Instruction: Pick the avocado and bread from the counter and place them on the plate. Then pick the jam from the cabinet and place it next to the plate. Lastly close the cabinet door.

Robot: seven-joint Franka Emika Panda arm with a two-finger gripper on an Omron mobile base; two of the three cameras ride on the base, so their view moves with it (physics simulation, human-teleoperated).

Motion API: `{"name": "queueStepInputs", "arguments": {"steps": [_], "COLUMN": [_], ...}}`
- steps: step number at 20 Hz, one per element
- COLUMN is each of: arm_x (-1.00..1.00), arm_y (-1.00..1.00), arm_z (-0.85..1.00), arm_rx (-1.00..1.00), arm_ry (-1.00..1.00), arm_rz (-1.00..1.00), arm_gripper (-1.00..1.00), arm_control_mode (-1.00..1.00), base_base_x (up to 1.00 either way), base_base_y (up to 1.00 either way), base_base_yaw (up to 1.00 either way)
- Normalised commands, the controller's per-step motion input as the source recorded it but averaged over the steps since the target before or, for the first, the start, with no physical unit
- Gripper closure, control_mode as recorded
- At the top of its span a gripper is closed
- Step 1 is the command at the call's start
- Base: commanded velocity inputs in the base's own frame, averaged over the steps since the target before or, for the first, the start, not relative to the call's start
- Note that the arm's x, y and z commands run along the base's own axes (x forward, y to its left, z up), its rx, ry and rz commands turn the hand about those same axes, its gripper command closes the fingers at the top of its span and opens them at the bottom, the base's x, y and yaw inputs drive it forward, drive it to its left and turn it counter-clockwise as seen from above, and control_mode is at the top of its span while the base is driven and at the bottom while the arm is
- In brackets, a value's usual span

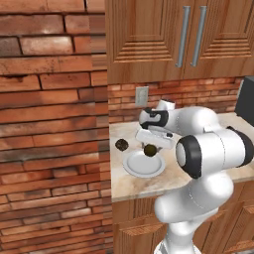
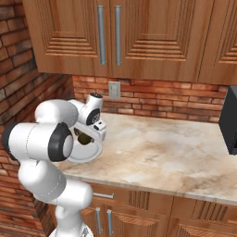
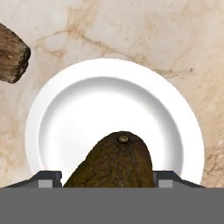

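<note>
My gripper hangs just above the white plate and is shut on the dark avocado. In the hand view the avocado sits between the two fingertips over the plate's near rim. The bread is a dark brown lump on the counter, left of the plate and apart from it; the hand view shows the bread at its upper left. From the right base view the avocado peeks out beside the hand above the plate. The wall cabinet doors are shut. The jam is hidden.
A brick wall bounds the counter on the left. A power outlet sits on the backsplash. A dark appliance stands at the counter's right end. Bare beige stone stretches right of the plate.
</note>
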Motion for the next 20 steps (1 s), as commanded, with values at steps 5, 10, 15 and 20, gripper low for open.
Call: {"name": "queueStepInputs", "arguments": {"steps": [5,10,15,20], "arm_x": [-0.18,-0.14,-0.01,0.0], "arm_y": [0.0,0.0,0.0,0.0], "arm_z": [-0.17,-0.24,-0.27,-0.22], "arm_rx": [-0.02,-0.03,-0.03,-0.01], "arm_ry": [0.0,0.0,0.02,0.01], "arm_rz": [0.0,0.0,0.0,0.0], "arm_gripper": [1.0,1.0,1.0,1.0], "arm_control_mode": [-1.0,-1.0,-1.0,-1.0], "base_base_x": [0.0,0.0,0.0,0.0], "base_base_y": [0.0,0.0,0.0,0.0], "base_base_yaw": [0.0,0.0,0.0,0.0]}}
